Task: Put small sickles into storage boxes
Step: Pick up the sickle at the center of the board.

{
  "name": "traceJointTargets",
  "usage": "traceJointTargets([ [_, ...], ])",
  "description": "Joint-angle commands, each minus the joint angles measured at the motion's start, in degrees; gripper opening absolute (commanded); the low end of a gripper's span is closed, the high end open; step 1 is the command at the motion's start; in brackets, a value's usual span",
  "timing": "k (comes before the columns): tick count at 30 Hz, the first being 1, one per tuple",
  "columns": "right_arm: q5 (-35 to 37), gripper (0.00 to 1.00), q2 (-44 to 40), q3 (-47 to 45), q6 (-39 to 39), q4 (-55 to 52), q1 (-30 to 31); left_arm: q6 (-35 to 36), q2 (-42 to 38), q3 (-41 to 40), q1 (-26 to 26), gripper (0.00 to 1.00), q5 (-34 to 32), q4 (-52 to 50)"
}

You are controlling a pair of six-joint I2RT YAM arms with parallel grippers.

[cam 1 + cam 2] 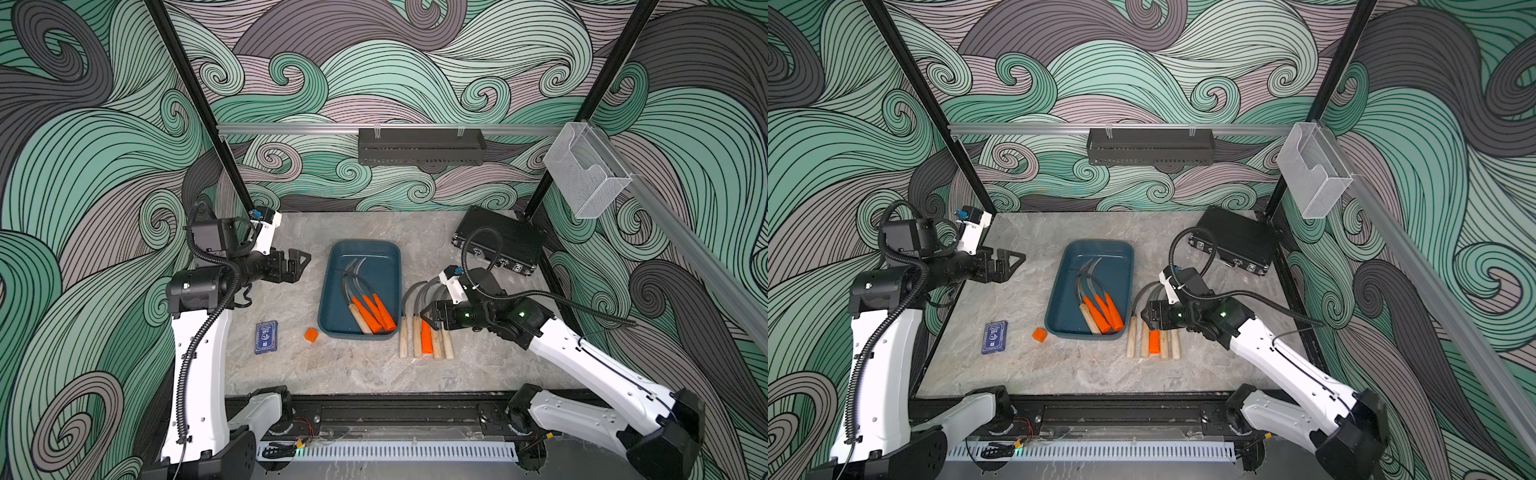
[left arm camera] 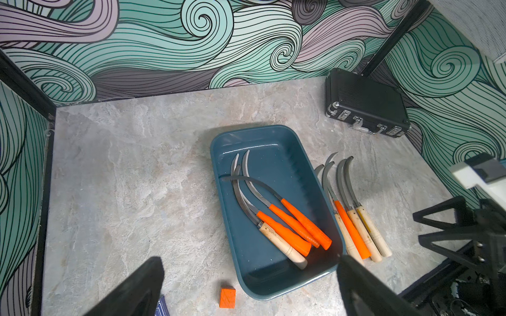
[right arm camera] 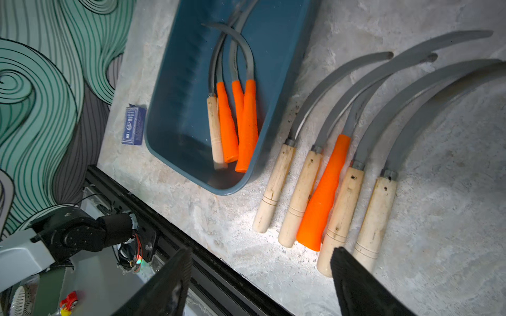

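The dark teal storage box [image 1: 361,257] stands mid-table and holds several small sickles [image 1: 368,309], three with orange handles and one with a pale wooden handle. Several more sickles lie in a row on the table just right of it, mostly wooden-handled, with one orange-handled sickle [image 1: 427,338] among them. My right gripper [image 1: 432,318] hovers open over this row, above the handles; in the right wrist view nothing sits between its fingers [image 3: 178,273], and the orange handle [image 3: 323,197] lies just ahead. My left gripper [image 1: 301,264] hangs open and empty left of the box.
An orange cube [image 1: 311,335] and a blue card box [image 1: 266,336] lie left of the box's near end. A black ribbed case [image 1: 498,245] sits at the back right corner. A white mesh bin [image 1: 586,174] and a black shelf [image 1: 419,145] hang on the walls.
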Motion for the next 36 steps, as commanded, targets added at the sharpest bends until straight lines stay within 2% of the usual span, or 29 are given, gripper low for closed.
traceJointTargets([
  [1, 4.1, 0.8, 0.6, 1.8, -0.2, -6.9, -0.3, 0.9, 0.7, 0.9, 0.3, 0.99, 1.2, -2.7],
  [10, 10.8, 0.79, -2.6, -3.5, 3.8, -10.8, -2.0, 1.3, 0.7, -1.4, 0.3, 0.99, 0.9, -2.0],
  [14, 9.8, 0.7, -2.9, -4.8, 5.1, -11.6, -2.9, -0.1, 0.7, -4.1, 0.3, 0.99, 2.6, 0.7],
  [17, 9.5, 0.69, -3.2, -5.3, 4.8, -11.8, -3.0, -0.6, 1.6, -5.8, 0.3, 0.99, 2.8, 3.0],
  [19, 8.3, 0.72, -2.9, -5.9, 4.8, -11.8, -3.4, -0.3, 2.9, -5.9, 0.3, 0.98, 2.5, 3.3],
  [22, 7.0, 0.69, -2.0, -6.6, 4.7, -11.8, -3.6, 0.9, 3.9, -5.4, 0.3, 0.98, 2.0, 2.7],
  [30, 8.9, 0.7, 0.6, -6.2, 4.6, -14.0, -5.6, 6.6, 1.4, -7.7, 0.2, 0.98, 1.3, 1.9],
  [36, 9.9, 0.71, -1.3, -7.6, 4.7, -14.6, -6.2, 11.1, 1.9, -6.4, 0.1, 0.98, 2.4, -1.6],
])
